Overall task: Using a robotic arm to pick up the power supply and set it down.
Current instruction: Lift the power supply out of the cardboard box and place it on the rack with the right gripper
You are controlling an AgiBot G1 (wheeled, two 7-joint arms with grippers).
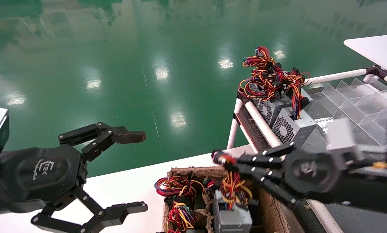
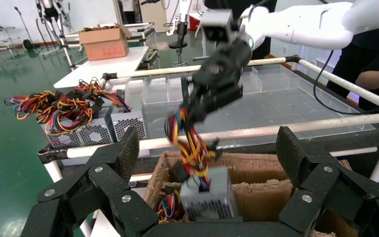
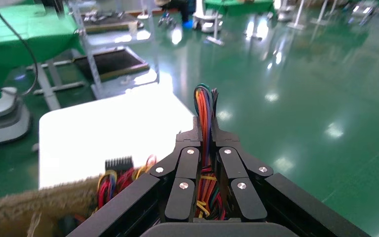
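Black linkage fingers of the right end effector (image 1: 220, 159) are pinched tight on a bunch of red, yellow and orange wires (image 3: 205, 111), the bundle running up between the two pads in the right wrist view. Those wires belong to the power supply (image 1: 231, 217), a small grey metal box that hangs below the fingers over the open cardboard box (image 1: 271, 207); whether its base rests on anything inside cannot be told. In the left wrist view the same power supply (image 2: 208, 195) dangles with its perforated grille facing the camera. More coloured wire bundles (image 1: 177, 194) lie in the box beside it. The box sits on a white desk (image 1: 128, 187). Beyond it, on a rack with white tube rails (image 1: 261, 121), three more grey power supplies (image 1: 282, 118) stand side by side under a tangle of wires. The left end effector (image 1: 141, 171) hovers spread wide over the desk's edge and the green floor (image 1: 148, 64), gripping nothing.
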